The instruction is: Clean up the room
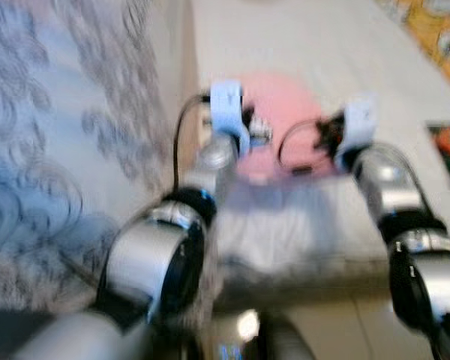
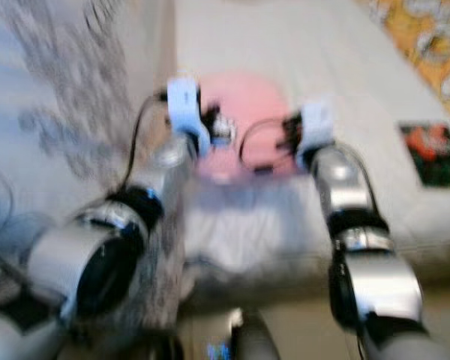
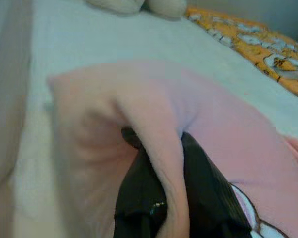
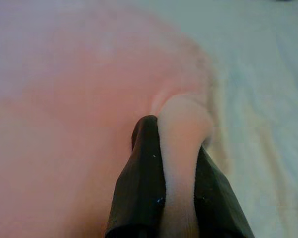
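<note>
Your pink pillow (image 1: pixel 274 124) lies on the white bed (image 1: pixel 322 45), near its foot edge, between both arms. Your left end effector (image 3: pixel 161 198) pinches a raised fold of the pink cloth between its black fingers (image 3: pixel 139 198). Your right end effector (image 4: pixel 179 193) grips another fold the same way. An orange patterned blanket (image 3: pixel 258 47) lies farther up the bed, and a dark, red-marked flat item (image 2: pixel 435 154) lies to the right.

The pink pillow (image 1: pixel 274 124) lies on the bed (image 1: pixel 322 52), each side pinched by the left hand (image 3: pixel 161 183) and right hand (image 4: pixel 176 173).
</note>
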Available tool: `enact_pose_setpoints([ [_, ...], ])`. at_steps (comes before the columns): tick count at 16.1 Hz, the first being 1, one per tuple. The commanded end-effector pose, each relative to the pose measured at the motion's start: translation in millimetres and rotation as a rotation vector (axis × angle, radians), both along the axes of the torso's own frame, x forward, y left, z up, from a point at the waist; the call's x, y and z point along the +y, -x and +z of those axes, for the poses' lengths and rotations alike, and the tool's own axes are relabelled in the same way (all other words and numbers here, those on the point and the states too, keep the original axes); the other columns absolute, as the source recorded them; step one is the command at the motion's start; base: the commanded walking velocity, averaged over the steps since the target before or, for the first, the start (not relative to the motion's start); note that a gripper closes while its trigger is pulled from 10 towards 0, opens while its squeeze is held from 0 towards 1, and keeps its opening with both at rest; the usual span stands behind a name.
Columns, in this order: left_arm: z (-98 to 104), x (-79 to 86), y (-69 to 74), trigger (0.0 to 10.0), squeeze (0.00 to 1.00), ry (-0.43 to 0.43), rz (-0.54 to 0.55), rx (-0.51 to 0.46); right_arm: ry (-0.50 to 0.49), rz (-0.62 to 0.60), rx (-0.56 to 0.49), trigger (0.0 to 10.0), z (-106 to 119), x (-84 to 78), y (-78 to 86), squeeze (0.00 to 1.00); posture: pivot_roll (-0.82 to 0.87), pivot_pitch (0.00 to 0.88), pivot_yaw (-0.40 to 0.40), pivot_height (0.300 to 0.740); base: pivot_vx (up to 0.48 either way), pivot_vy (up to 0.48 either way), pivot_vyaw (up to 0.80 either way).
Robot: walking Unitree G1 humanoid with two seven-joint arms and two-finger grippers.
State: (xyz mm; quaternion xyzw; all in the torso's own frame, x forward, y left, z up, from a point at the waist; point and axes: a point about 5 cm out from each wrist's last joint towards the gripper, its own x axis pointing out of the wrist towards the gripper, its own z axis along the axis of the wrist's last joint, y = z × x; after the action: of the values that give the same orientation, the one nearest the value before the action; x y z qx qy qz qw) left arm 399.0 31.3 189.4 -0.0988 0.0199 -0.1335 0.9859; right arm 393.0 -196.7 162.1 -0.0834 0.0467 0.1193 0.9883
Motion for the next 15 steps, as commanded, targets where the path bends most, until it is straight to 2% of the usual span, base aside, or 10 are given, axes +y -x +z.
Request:
enact_pose_setpoints([
  [1,13,45.5,-12.0,10.0,0.00,0.008,0.200,-0.044,0.039,-0.005,-0.004,10.0,3,-2.6,-1.8,0.00,-0.17,0.294,0.012,0.740,0.000,0.000,0.00],
  [4,9,66.4,-12.7,10.0,0.00,-0.019,0.305,-0.052,0.069,0.071,-0.006,10.0,4,10.7,-3.9,0.00,-0.14,0.310,-0.005,0.740,0.000,0.000,0.00],
  [6,4,69.0,-10.7,10.0,0.00,-0.021,0.346,-0.055,0.096,0.086,-0.009,10.0,3,11.6,-3.9,0.00,-0.13,0.315,-0.013,0.740,0.000,0.000,0.00],
  [7,0,64.4,-7.7,10.0,0.00,0.016,0.372,-0.055,0.125,0.102,-0.024,10.0,5,11.7,-4.3,0.00,-0.13,0.315,-0.021,0.740,0.000,0.000,0.00],
  [9,-8,52.7,-3.7,10.0,0.00,0.007,0.354,-0.044,0.139,0.091,-0.017,10.0,5,8.5,-4.4,0.00,-0.13,0.316,-0.027,0.740,0.000,0.000,0.00],
  [11,-22,43.5,0.8,10.0,0.00,-0.049,0.317,0.010,0.177,0.088,0.010,10.0,-1,4.0,-1.9,0.00,-0.14,0.319,-0.032,0.740,0.000,0.000,0.00],
  [12,-26,40.5,2.0,10.0,0.00,-0.035,0.291,0.036,0.186,0.074,0.021,10.0,-5,1.0,-0.4,0.00,-0.14,0.324,-0.034,0.740,0.000,0.000,0.00],
  [13,-28,39.0,2.5,10.0,1.00,-0.034,0.284,0.047,0.168,0.058,0.024,10.0,-7,-1.2,0.6,1.00,-0.14,0.325,-0.035,0.740,0.000,0.000,0.00],
  [15,-27,41.2,2.0,10.0,1.00,-0.044,0.297,0.043,0.125,0.036,0.022,10.0,-8,-3.6,0.9,1.00,-0.15,0.323,-0.035,0.740,0.000,0.000,0.00],
])
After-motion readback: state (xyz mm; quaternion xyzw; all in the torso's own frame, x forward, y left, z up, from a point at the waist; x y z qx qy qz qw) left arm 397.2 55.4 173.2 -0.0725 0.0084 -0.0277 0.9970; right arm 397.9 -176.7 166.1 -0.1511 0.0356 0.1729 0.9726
